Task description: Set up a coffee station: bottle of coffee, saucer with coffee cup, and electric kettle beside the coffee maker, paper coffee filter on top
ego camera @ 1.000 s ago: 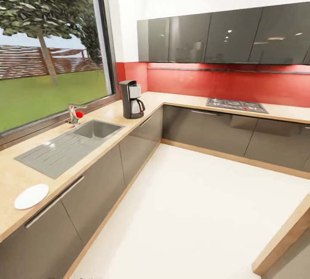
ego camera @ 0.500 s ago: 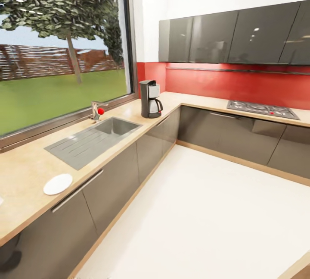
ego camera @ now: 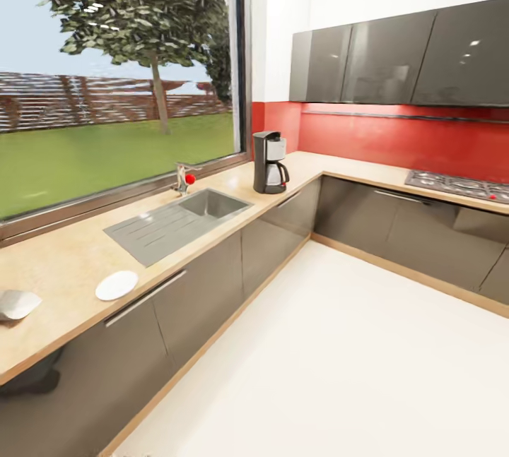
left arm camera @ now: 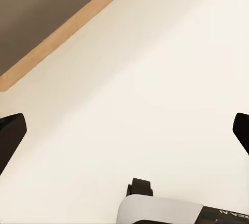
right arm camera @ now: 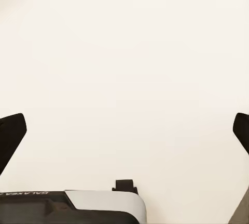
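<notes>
The coffee maker [ego camera: 271,162], black with a pale front panel and a glass carafe, stands on the beige countertop [ego camera: 71,259] near its inner corner, just right of the window. The flat round white saucer [ego camera: 116,285] lies near the counter's front edge, to the left of the sink. Further left, a white cone-shaped thing that looks like the paper coffee filter [ego camera: 17,304] lies on the counter at the picture's edge. My left gripper [left arm camera: 124,130] is open over the pale floor, beside a wooden plinth strip. My right gripper [right arm camera: 124,130] is open over bare floor, holding nothing.
An inset steel sink [ego camera: 177,220] with a red-knobbed tap [ego camera: 184,178] lies between the saucer and the coffee maker. A gas hob [ego camera: 459,185] is set in the far counter at the right. Grey cabinets line both walls; wide white floor [ego camera: 339,344] lies in front.
The whole picture has shifted right, so the camera has turned left. The coffee maker, sink and saucer stay put on the counter; the white cone has come into view at the left edge.
</notes>
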`<state>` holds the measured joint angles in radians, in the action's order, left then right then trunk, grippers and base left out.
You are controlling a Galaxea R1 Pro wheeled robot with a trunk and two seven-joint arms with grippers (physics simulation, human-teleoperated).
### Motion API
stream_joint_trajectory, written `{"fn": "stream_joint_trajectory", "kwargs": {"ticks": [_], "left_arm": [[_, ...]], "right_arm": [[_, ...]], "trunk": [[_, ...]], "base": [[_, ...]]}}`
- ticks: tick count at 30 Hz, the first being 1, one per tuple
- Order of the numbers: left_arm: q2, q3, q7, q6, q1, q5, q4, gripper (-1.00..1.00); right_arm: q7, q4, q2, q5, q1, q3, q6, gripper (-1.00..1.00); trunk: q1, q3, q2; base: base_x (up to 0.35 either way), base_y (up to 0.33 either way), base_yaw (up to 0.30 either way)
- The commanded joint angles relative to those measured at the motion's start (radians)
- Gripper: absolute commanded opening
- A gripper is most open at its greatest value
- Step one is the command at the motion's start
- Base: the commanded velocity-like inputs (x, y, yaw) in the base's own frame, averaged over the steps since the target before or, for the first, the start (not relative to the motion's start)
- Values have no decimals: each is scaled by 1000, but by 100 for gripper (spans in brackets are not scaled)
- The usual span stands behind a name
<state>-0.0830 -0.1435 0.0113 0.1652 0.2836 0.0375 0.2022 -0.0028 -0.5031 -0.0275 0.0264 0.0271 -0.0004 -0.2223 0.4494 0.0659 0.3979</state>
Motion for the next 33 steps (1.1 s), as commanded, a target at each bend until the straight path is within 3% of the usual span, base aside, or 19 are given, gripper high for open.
{"fn": "stream_joint_trajectory", "kwargs": {"ticks": [1, 28, 33], "left_arm": [[0, 0, 1, 4, 1, 4, -1, 100], [3, 0, -2, 1, 0, 7, -3, 100], [0, 1, -1, -7, -45, -4, -50, 100]], "right_arm": [[0, 0, 0, 3, 1, 0, -3, 100], [0, 0, 1, 3, 1, 0, -3, 100], [0, 0, 1, 3, 1, 0, -3, 100]], "trunk": [[1, 2, 2], [1, 2, 2], [1, 2, 2]], "base": [[0, -84, 277], [0, -5, 277], [0, 0, 277]]}}
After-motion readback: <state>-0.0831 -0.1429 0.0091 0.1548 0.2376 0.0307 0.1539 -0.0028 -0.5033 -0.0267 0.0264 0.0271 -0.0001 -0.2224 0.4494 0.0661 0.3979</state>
